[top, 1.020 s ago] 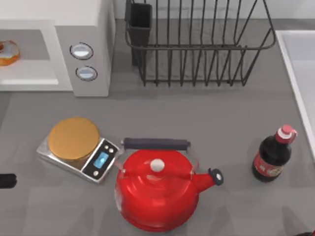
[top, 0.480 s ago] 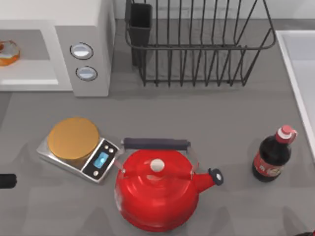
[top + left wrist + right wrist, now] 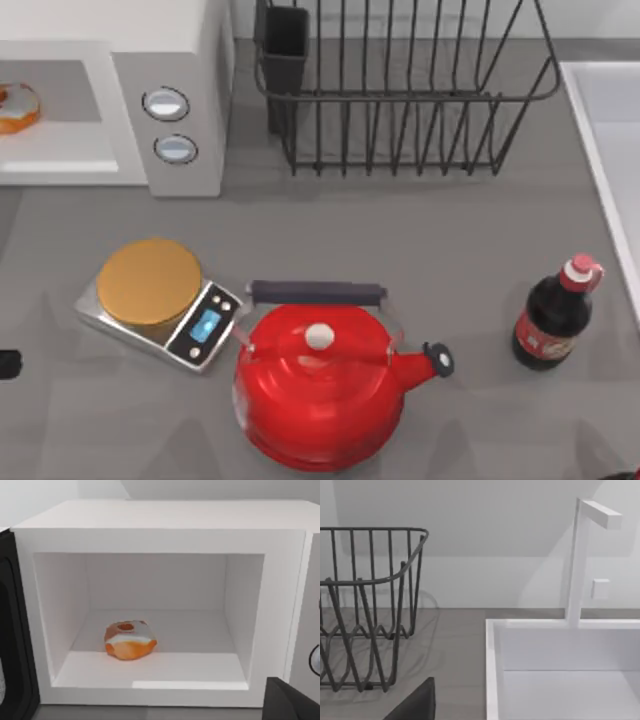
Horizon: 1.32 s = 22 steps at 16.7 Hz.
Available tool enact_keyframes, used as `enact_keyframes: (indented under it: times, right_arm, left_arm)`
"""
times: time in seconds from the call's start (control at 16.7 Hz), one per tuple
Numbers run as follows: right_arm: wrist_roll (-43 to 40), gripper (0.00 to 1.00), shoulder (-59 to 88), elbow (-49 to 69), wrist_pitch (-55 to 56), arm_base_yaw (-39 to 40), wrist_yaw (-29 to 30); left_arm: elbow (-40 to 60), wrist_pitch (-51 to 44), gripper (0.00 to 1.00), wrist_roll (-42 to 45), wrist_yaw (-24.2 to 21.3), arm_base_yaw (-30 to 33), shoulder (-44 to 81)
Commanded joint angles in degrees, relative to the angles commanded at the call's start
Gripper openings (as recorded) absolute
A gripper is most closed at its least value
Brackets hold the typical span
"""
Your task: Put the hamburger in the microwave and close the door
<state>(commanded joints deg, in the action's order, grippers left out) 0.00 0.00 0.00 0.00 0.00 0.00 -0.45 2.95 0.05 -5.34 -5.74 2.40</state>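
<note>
My left gripper [image 3: 8, 364] barely pokes in at 9 o'clock edge of table, fingers hidden, can't tell if apart or together. Hamburger [image 3: 129, 640] sits on microwave [image 3: 170, 100] cavity floor, up at 10 o'clock. Door [image 3: 12, 645] swung open, dark slab beside cavity, I think.

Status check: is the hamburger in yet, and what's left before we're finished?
Done: the hamburger sits on the floor of the microwave cavity, with nothing touching it. In hand: nothing that I can see. Left: the door stands open at the cavity's side and must be swung shut.
</note>
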Motion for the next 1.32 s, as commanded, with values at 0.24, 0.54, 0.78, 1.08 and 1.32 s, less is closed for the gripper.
enact_keyframes:
  times: [0.24,0.54,0.78,1.08,1.32]
  right_arm:
    - [0.0,1.0,0.0,0.0,0.0,0.0,0.0]
    - [0.0,1.0,0.0,0.0,0.0,0.0,0.0]
    - [0.0,1.0,0.0,0.0,0.0,0.0,0.0]
    - [0.0,1.0,0.0,0.0,0.0,0.0,0.0]
    - [0.0,1.0,0.0,0.0,0.0,0.0,0.0]
  left_arm:
    - [-0.2,0.7,0.0,0.0,-1.5,-1.1,0.6]
    - [-0.1,2.6,0.0,0.1,-3.7,-3.1,2.4]
    - [-0.2,6.1,0.0,0.1,-7.6,-7.2,5.7]
    - [-0.2,6.4,0.0,0.1,-7.8,-7.5,6.0]
    - [2.3,3.5,0.0,0.2,-2.3,-3.0,5.3]
